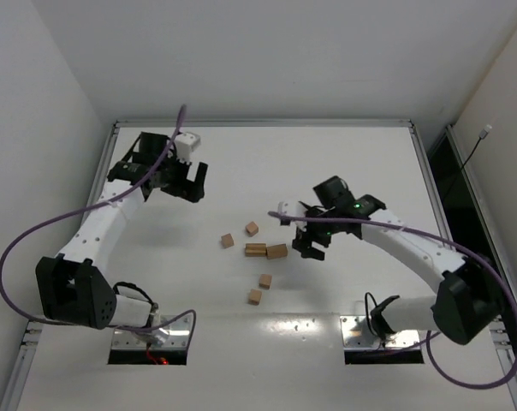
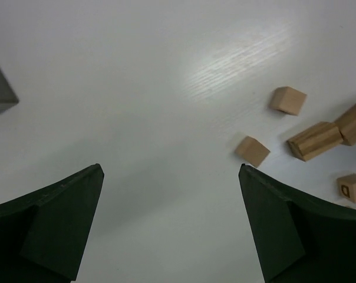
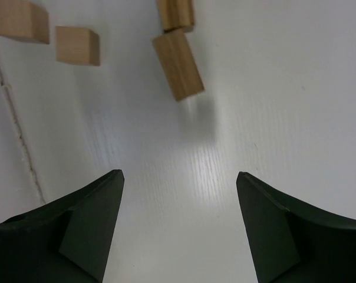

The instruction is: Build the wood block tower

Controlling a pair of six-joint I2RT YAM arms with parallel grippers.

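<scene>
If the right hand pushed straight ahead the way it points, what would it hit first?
Most likely the nearest wood block, lying centred ahead of the open right hand, with a second block right behind it. Height above the table is unclear.

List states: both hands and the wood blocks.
left hand, open, empty, over bare table to one side of the blocks
right hand, open, empty, just short of the nearest block
wood blocks, six, scattered on the table, no upright stack yet
</scene>
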